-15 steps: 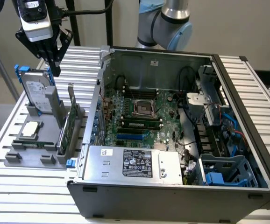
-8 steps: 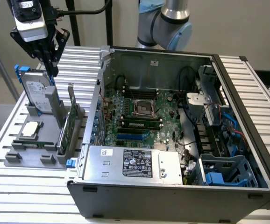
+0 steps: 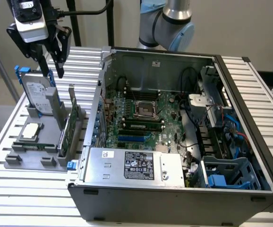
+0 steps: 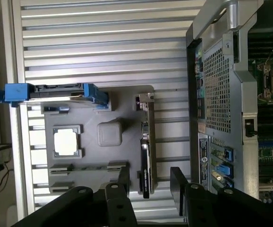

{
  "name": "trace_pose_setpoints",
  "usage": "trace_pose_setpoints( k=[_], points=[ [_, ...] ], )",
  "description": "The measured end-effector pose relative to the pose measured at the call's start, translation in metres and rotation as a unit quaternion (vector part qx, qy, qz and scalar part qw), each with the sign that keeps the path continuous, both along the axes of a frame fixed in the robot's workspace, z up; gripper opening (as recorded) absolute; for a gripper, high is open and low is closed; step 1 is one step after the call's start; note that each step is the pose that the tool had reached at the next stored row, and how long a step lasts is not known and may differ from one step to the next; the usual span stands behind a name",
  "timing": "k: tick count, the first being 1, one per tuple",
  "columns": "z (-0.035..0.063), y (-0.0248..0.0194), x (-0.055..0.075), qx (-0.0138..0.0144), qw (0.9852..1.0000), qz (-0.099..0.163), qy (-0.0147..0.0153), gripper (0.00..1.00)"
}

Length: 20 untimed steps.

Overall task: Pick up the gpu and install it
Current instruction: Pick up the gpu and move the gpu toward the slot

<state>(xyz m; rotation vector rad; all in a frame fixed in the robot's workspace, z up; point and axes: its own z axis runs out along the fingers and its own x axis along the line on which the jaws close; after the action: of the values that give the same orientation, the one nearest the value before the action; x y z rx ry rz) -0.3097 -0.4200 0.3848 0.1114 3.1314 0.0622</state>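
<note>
The gpu stands on its long edge in a slot of the grey holder, left of the computer case in the exterior view, with its silver bracket at the far end. My gripper hangs open well above the holder, over the gpu, and holds nothing. In the wrist view the gpu is a thin dark strip seen edge-on, and my gripper has one black finger on each side of the strip's line, far above it.
A silver hard drive in a blue frame stands upright at the holder's far end. A processor chip lies flat on the holder. The open computer case shows a green motherboard and a power supply. All rest on a slatted aluminium table.
</note>
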Motion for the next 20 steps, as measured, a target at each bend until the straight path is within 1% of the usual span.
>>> trace_pose_setpoints(
  k=[3,12,20],
  points=[
    [-0.0048,-0.0005,0.000,-0.0001,1.0000,0.000,0.0000,0.48],
    [-0.0211,-0.0056,0.000,-0.0001,1.0000,0.000,-0.0001,0.48],
    [-0.0358,-0.0081,0.000,-0.0001,1.0000,0.000,-0.0001,0.48]
  ],
)
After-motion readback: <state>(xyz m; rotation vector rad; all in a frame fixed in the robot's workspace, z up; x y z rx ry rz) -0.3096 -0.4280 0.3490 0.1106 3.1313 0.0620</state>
